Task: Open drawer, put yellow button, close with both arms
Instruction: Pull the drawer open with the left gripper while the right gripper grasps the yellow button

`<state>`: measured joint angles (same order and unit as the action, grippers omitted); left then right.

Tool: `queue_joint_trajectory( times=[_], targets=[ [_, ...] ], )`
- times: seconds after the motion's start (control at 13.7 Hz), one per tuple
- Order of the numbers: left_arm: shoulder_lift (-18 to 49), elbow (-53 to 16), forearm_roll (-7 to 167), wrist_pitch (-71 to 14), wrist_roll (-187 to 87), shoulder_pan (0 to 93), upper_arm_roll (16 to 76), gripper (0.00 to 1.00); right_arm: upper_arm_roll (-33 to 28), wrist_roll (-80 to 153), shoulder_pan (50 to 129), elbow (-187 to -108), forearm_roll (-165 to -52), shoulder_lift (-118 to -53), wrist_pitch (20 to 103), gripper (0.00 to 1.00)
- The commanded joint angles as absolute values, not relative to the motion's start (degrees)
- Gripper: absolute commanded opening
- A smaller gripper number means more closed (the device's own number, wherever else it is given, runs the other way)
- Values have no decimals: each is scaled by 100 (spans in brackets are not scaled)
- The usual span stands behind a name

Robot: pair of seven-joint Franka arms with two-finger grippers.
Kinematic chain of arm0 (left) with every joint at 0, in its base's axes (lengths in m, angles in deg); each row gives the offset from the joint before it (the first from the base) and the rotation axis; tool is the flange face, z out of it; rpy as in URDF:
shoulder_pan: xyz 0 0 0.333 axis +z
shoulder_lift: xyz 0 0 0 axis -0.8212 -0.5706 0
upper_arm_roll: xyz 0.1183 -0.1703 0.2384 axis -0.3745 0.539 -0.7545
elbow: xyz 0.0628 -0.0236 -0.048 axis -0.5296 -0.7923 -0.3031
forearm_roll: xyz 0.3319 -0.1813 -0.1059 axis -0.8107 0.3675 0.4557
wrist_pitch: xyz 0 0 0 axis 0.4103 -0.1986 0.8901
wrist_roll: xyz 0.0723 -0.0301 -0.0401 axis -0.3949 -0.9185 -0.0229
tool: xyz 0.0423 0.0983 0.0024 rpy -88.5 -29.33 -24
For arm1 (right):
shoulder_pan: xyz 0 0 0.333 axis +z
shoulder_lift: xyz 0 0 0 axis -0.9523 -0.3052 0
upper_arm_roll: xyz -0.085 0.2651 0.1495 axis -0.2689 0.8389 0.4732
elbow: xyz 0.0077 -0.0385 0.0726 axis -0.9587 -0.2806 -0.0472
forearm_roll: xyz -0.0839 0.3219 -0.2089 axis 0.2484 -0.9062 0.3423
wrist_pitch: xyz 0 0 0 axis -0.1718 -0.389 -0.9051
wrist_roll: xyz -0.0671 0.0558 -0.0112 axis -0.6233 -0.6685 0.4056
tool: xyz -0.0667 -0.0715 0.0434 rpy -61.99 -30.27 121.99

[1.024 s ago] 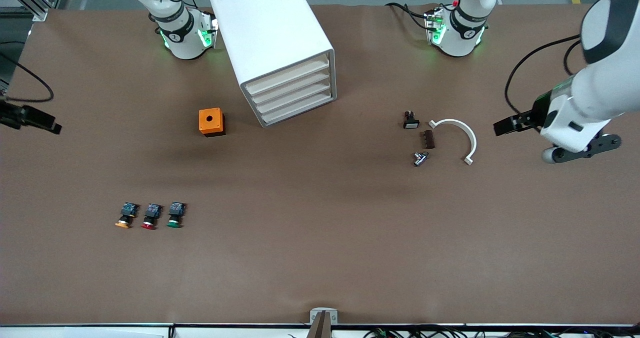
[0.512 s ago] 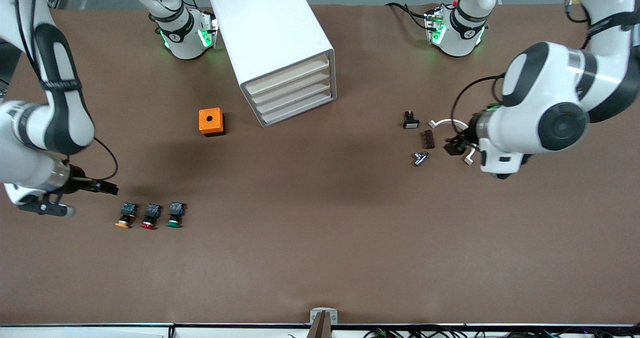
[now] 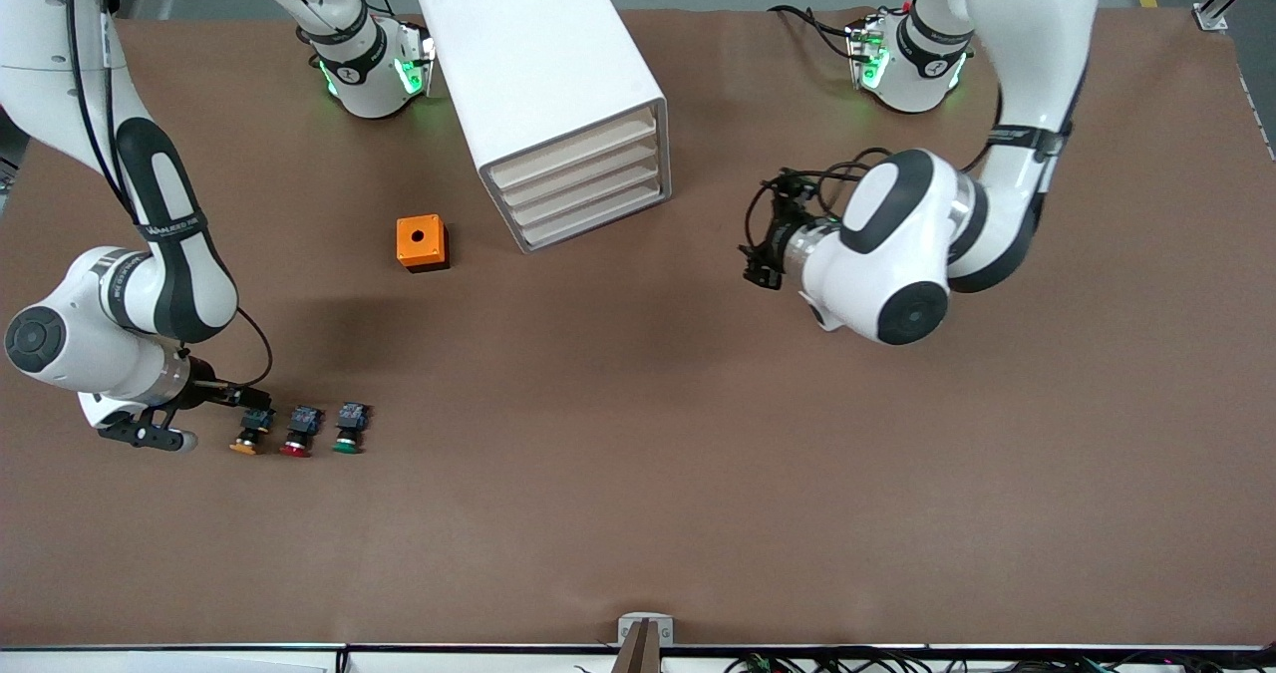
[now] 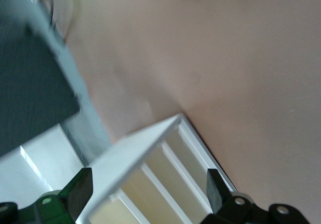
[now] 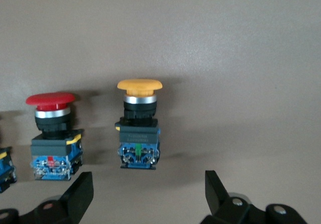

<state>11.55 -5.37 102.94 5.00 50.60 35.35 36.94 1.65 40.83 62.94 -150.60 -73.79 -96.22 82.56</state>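
Observation:
The yellow button (image 3: 246, 435) lies on the table beside a red-capped one (image 3: 299, 432) and a green-capped one (image 3: 349, 429). My right gripper (image 3: 249, 398) is open and empty, low by the yellow button's blue rear block, not touching it. In the right wrist view the yellow button (image 5: 139, 126) lies just ahead of the open right gripper (image 5: 148, 194). The white cabinet (image 3: 543, 75) has its top drawer (image 3: 573, 147) shut. My left gripper (image 3: 760, 259) is open and empty over the table, apart from the cabinet and facing its drawer fronts (image 4: 165, 179); its own open gripper (image 4: 149, 194) shows there.
An orange box with a round hole (image 3: 422, 242) stands beside the cabinet toward the right arm's end. The red button (image 5: 50, 128) lies close beside the yellow one. The left arm's forearm (image 3: 887, 254) hangs over the table toward its own end.
The right gripper has moved up to the yellow button's rear block. The left arm has swung toward the cabinet and now covers the small parts and white arc that lay there.

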Motion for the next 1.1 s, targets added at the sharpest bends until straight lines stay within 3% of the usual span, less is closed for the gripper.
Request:
queue_joint_trajectory(
  times=[0.0, 0.15, 0.22, 0.73, 0.88, 1.02],
  targets=[
    [702, -214, 11211, 543, 6263, 3368, 3674, 99, 202, 4132, 6291, -14948, -7471, -9893, 8544, 97],
    [508, -214, 11905, 543, 6957, 3307, 3674, 98, 202, 4132, 6274, -14939, -7480, -9972, 8580, 93],
    [351, -188, 12230, 526, 7404, 3245, 3674, 95, 202, 4132, 6274, -14939, -7488, -9999, 8615, 87],
    [-301, -21, 12955, 526, 8516, 2569, 3674, 71, 193, 4246, 6476, -14764, -7559, -9999, 8554, 4],
    [-406, -21, 12954, 526, 8490, 2331, 3674, 68, 193, 4246, 6520, -14737, -7559, -9955, 8467, 0],
    [-477, -30, 13015, 526, 8543, 2252, 3674, 61, 193, 4272, 6529, -14493, -7559, -9816, 7811, 0]
  ],
)
